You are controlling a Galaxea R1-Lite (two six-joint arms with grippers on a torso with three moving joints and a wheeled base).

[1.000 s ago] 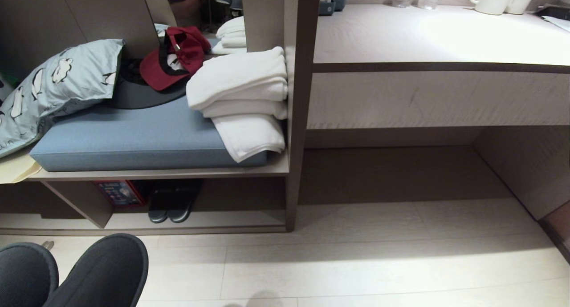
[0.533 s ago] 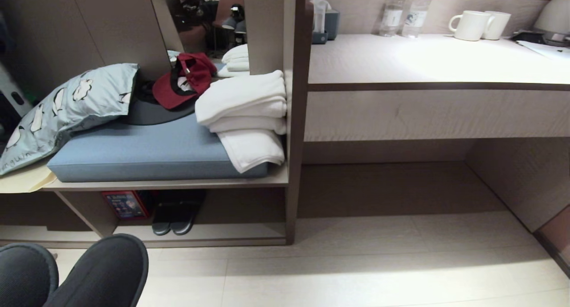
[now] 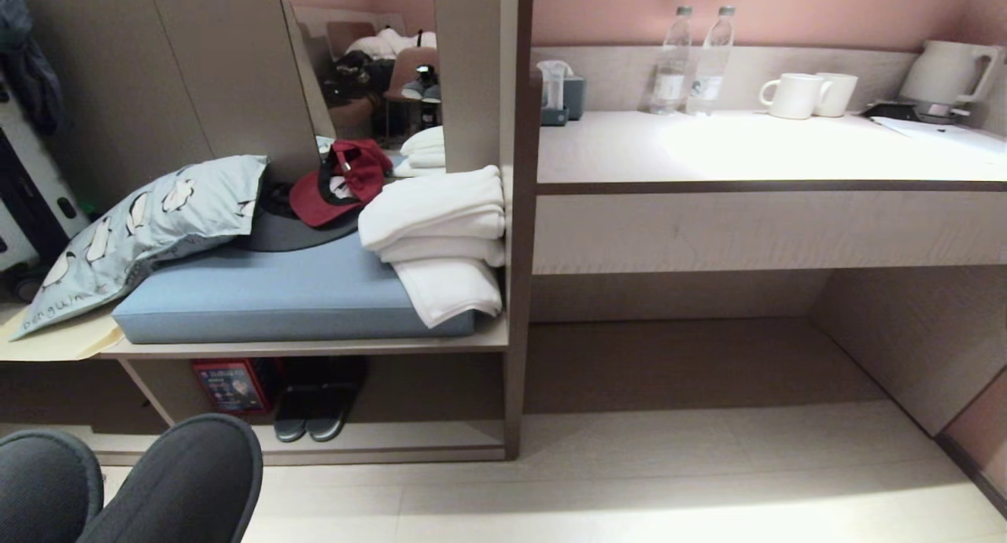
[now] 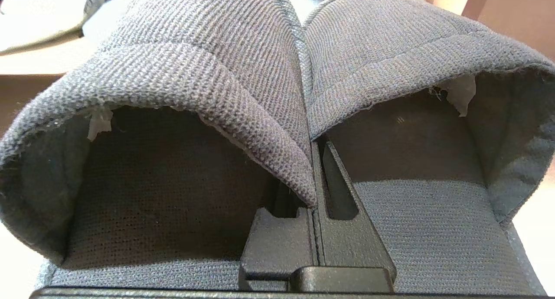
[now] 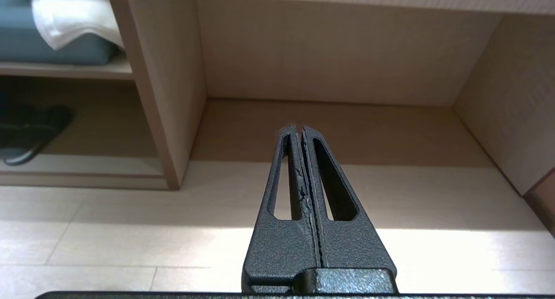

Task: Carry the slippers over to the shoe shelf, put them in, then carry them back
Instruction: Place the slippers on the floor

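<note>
Nothing on the bench or desk has shifted since a second ago; only the robot's gaze has lifted, so the pink wall, the two water bottles (image 3: 696,59) and the kettle (image 3: 948,75) at the desk's back edge now show in full. At the lower left corner of the head view the slippers (image 3: 134,480) ride side by side, toes forward, off the floor. From the left wrist, the left gripper (image 4: 313,177) is pinched tight on their two inner edges, one finger inside each slipper. The shoe shelf (image 3: 393,437) lies ahead under the blue cushion (image 3: 260,299), near but apart from the slippers; at its left end sit a dark pair with pale sole edges (image 3: 315,417) and a red box (image 3: 232,386). Folded white towels (image 3: 440,240) hang over the cushion's right end, by a red cap (image 3: 342,181) and a penguin pillow (image 3: 149,228). The right gripper (image 5: 300,132) hangs with its fingers pressed together on nothing, pointing at the desk's knee recess (image 5: 329,82).
</note>
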